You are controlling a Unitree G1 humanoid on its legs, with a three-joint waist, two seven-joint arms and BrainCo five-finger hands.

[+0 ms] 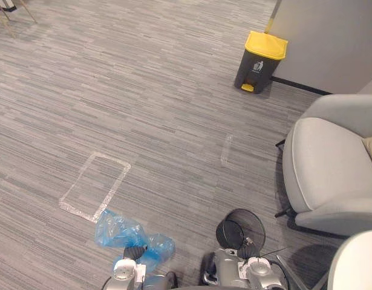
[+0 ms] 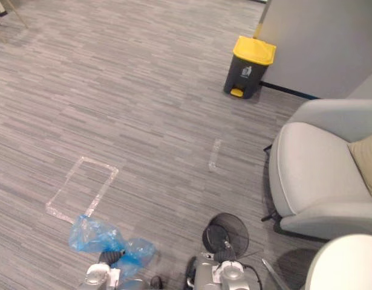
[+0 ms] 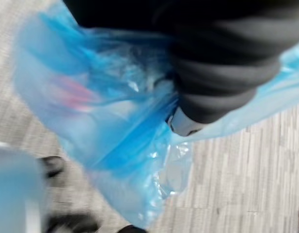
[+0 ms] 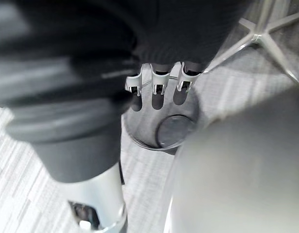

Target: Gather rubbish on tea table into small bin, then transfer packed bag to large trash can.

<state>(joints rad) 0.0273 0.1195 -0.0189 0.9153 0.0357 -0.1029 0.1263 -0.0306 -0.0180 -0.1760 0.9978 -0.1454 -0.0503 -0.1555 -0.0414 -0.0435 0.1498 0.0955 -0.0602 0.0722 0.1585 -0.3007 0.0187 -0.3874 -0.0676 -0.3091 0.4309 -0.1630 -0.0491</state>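
Bag at left hand, grasp cannot tell; right hand open above bin. Transfer step: carry to can, 1 o'clock.

I read the floor as matt grey carpet with a fine striped weave; the tape outline on it looks clear and shiny. The bag is thin blue plastic, see-through, crinkled and glossy. The small bin is black wire mesh. The large trash can is smooth plastic, dark grey with a yellow lid. The armchair has smooth, matt pale grey upholstery. The right robot hand shows silver fingers below a dark ribbed cover.
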